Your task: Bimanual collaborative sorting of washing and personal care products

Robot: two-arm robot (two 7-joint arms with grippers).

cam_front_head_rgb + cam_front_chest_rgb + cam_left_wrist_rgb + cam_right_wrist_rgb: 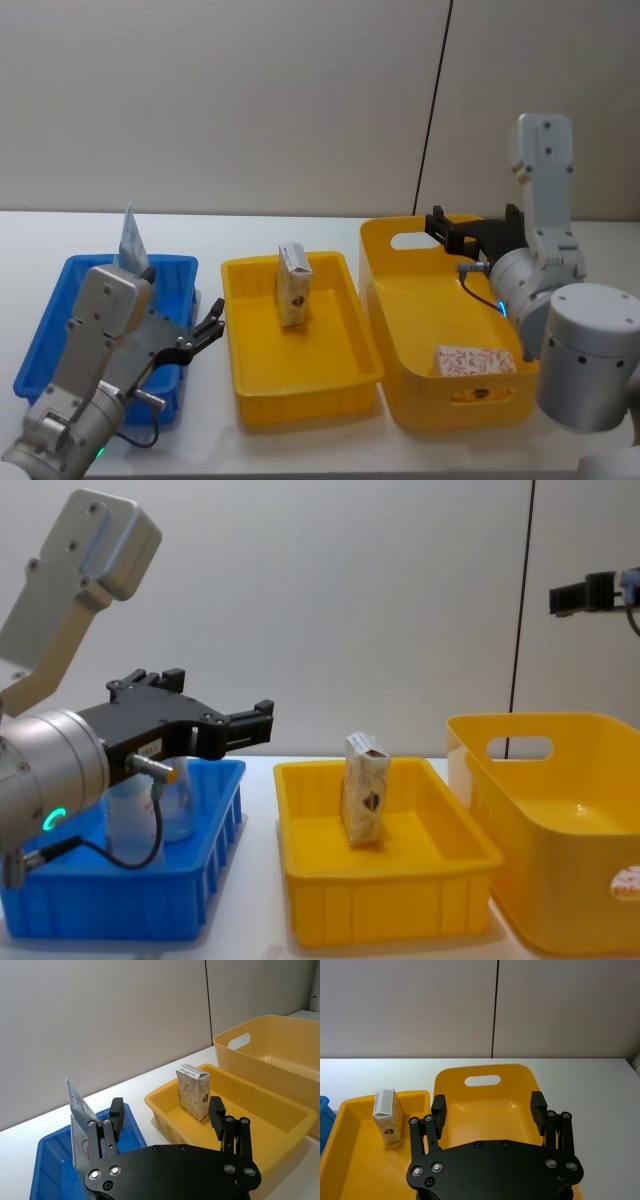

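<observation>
You have bright, even light here, falling from overhead with no hard edges. The white table (300,228) reads bright all the way to its back edge, and short soft shadows sit under the blue bin (40,360), the yellow tray (300,405) and the deep yellow tub (395,330) towards the front edge. The carton (293,285) throws only a faint shadow at its foot. A small glint marks the tub's inner floor in your right wrist view, and a green status light (52,820) shines on the left arm (50,770)
</observation>
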